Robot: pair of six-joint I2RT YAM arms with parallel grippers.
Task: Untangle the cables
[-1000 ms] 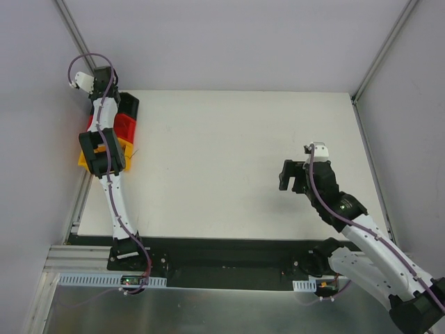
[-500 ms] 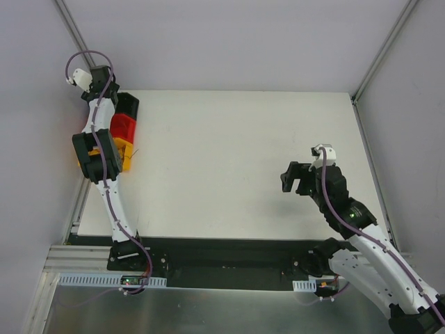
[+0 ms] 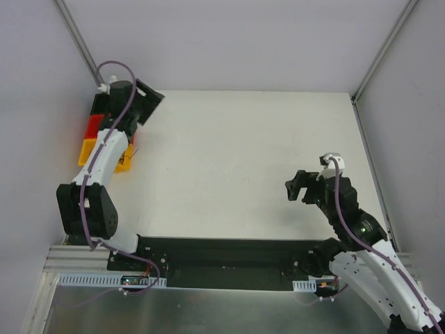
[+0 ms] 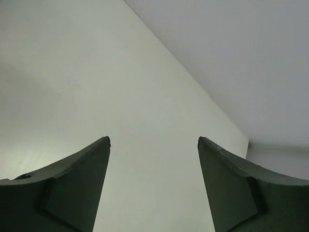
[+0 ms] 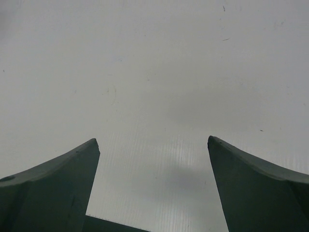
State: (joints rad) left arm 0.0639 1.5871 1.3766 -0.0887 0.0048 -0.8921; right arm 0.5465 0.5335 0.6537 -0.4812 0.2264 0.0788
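Left gripper sits up by the far-left corner of the table, and on its wrist cam I see both fingers spread wide w/ nothing between them, just bare white surface and the back wall. Right gripper hangs over the right side of the table, nearer my edge. It is also spread open on its cam, looking at plain tabletop and nothing else.

The cables are hard to make out. From the top cam I only get a thin dark wisp on the table just beside the yellow end of the bins, a black-red-yellow row along the left edge. Colours and loops are too small to tell.

Rel. to the grippers: the wisp lies nearer me than the left gripper and a bit to its left, close to that arm's white forearm – not touching the fingers. The right gripper is well apart from it, across the table. Neither wrist cam shows any wire.
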